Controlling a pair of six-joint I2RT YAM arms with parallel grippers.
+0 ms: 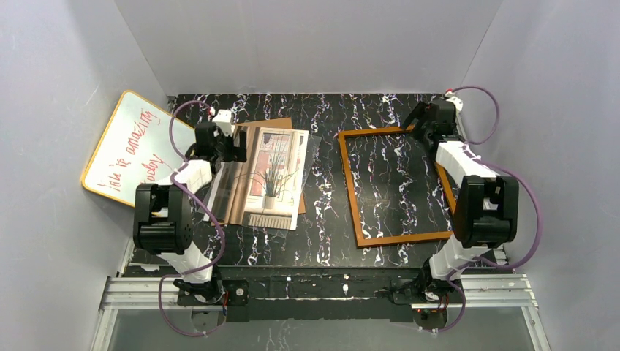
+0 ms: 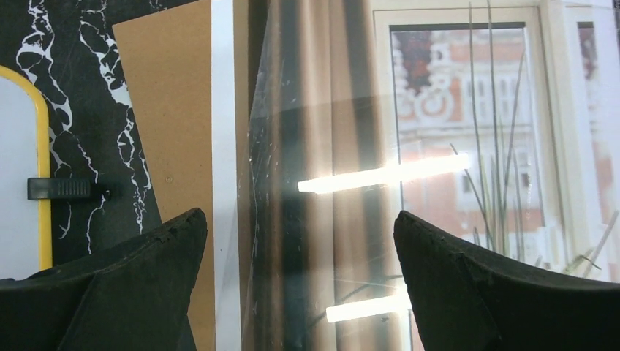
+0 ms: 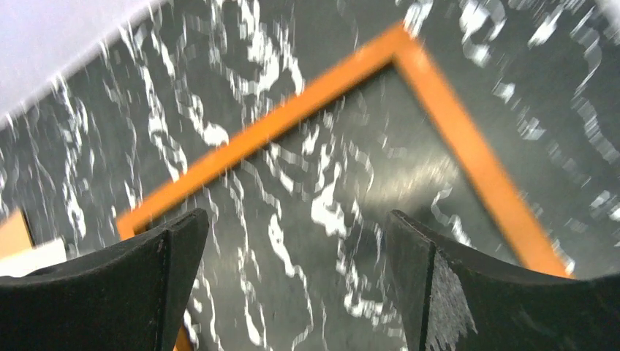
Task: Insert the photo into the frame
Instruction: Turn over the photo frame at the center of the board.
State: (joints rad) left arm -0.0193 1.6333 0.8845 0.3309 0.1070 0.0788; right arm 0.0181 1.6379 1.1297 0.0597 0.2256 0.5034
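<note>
Your left gripper [image 2: 300, 219] hangs wide over the photo [image 1: 274, 175] near the left edge; your right gripper [image 3: 296, 219], also wide, is over the frame [image 1: 349, 183].

The photo [image 1: 274, 179] lies on a board [image 1: 281, 123], between whiteboard [image 1: 131, 146] leftward and frame [image 1: 402, 239] rightward.

The left arm [image 1: 172, 219] and right arm [image 1: 479, 197] pair black joints with white links and trail purple cables [image 1: 172, 130] (a red fitting near each wrist), while the left gripper [image 2: 300, 219] and right gripper [image 3: 296, 219] end in black wedges.
</note>
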